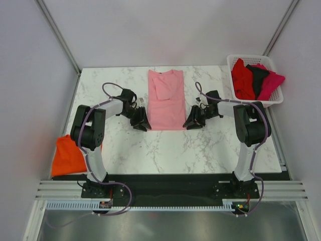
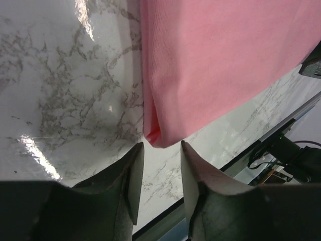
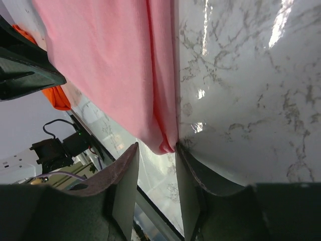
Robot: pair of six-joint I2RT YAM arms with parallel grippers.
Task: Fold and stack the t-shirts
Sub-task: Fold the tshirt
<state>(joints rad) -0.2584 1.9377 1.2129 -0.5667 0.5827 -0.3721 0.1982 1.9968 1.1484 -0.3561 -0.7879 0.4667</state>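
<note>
The light pink t-shirt (image 1: 166, 99) lies flat mid-table, its sides folded in to a long strip, collar at the far end. My left gripper (image 1: 142, 123) is open and empty just off the shirt's near left corner (image 2: 159, 135), the corner lying just beyond the fingertips. My right gripper (image 1: 191, 122) is open and empty just off the near right corner (image 3: 165, 143), one fingertip touching the hem. The bright orange t-shirt (image 1: 67, 155) lies folded at the table's left near edge. Red (image 1: 243, 80), black (image 1: 259, 76) and magenta (image 1: 271, 83) shirts lie in the basket.
A white slatted basket (image 1: 251, 60) stands at the far right corner of the marble table (image 1: 200, 150). The arm bases sit on a black rail at the near edge. Grey walls enclose the table on three sides.
</note>
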